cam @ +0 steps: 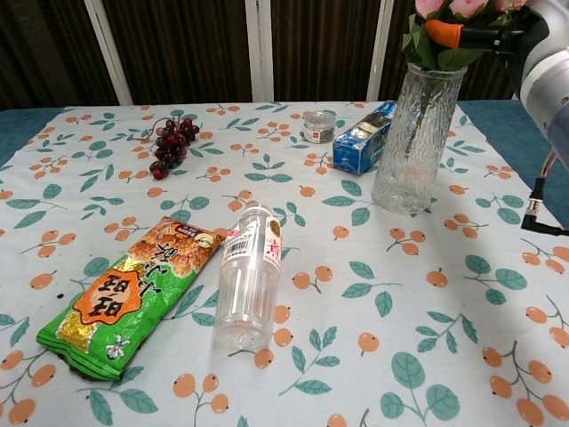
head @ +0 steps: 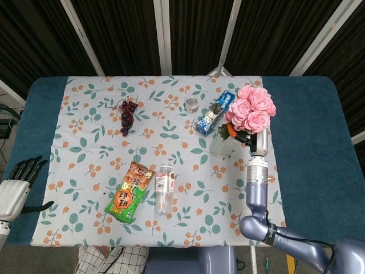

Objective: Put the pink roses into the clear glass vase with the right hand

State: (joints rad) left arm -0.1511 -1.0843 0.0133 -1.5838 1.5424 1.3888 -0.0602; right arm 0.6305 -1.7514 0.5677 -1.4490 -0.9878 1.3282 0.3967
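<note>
While right hand point(cam: 484, 37) grips pink roses point(head: 251, 108), stems sit in mouth of clear glass vase point(cam: 413, 133), depth apparently partial; release outstanding. Left hand point(head: 20, 184) idle, fingers apart.

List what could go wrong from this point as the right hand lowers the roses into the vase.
The right hand holds the pink roses at the mouth of the clear glass vase. The vase is tall and narrow, so a sideways push from the stems or hand might tip it. The blue box and small tin lie beside it and could be knocked. Letting go early may leave the bunch leaning out.
</note>
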